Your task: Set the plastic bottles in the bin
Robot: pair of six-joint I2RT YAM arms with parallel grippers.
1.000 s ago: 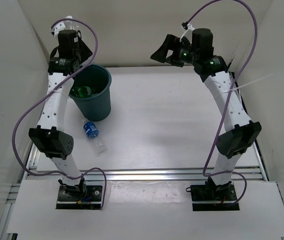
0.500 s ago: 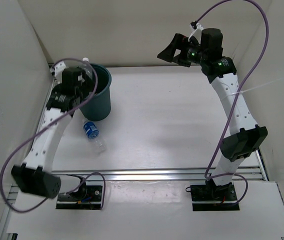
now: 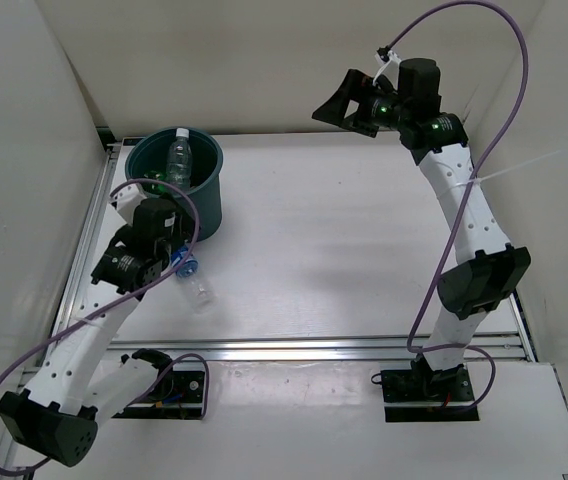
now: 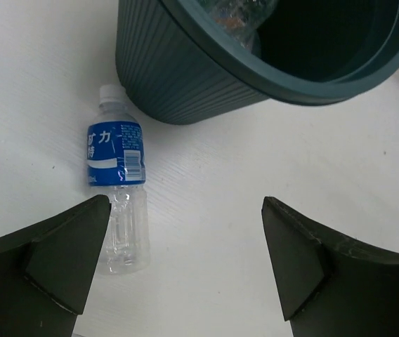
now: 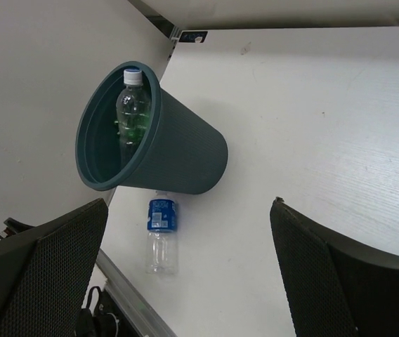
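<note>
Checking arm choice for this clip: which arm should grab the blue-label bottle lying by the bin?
Left. The left gripper, open, hangs close above the blue-label bottle; the right gripper is open, far across the table.

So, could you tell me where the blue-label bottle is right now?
In the top view, the bottle lies on the table, left side, beside the bin.

Bright, even, diffuse light from overhead fills all three views. The white desk is evenly lit, with faint, soft shadows, one under the bin. Close to the lens, the fingers of the left tool look dark and slightly soft.
</note>
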